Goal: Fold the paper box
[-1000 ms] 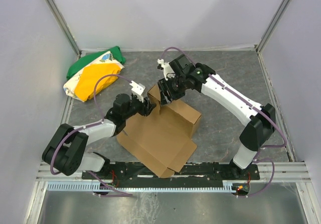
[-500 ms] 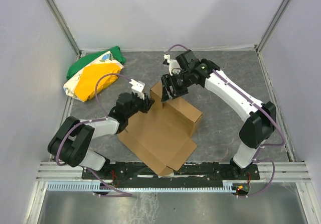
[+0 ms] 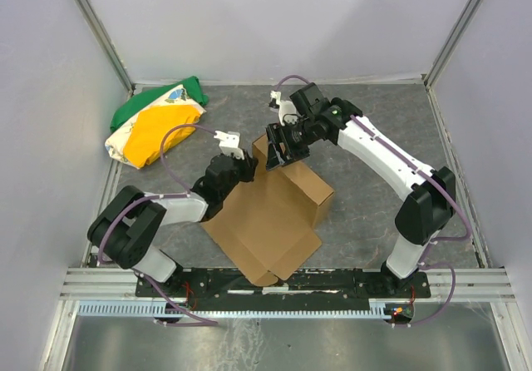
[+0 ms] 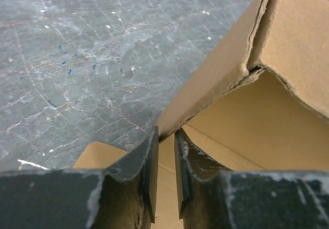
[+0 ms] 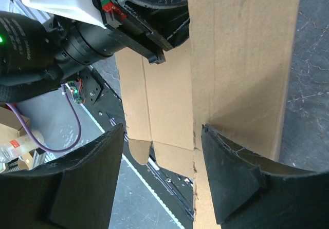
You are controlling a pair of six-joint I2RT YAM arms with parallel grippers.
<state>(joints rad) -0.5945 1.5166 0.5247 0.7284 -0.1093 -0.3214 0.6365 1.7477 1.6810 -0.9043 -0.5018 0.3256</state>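
Paper box (image 3: 270, 213) sits mid-bench (image 3: 366, 130), between the two arms. It is brown corrugated cardboard and half formed: a raised boxy part on the far right, and a flat creased sheet running toward the near rail. One flap stands up at the far corner.

Left hand (image 3: 241, 170) is at the box's far-left edge. In the left wrist view the fingers (image 4: 149, 172) are nearly together with a thin slot between them. A folded cardboard corner (image 4: 288, 29) meets the tips and tan card shows through the slot (can't tell if anything is actually pinched).

Right hand (image 3: 278, 145) is at the upright flap. In the right wrist view its fingers (image 5: 231, 183) are spread wide over a cardboard panel (image 5: 231, 49), gripping nothing. The left arm (image 5: 51, 44) is in shot above them.

A green, yellow and white cloth bundle (image 3: 154, 126) lies at the far left corner, well apart from the box.
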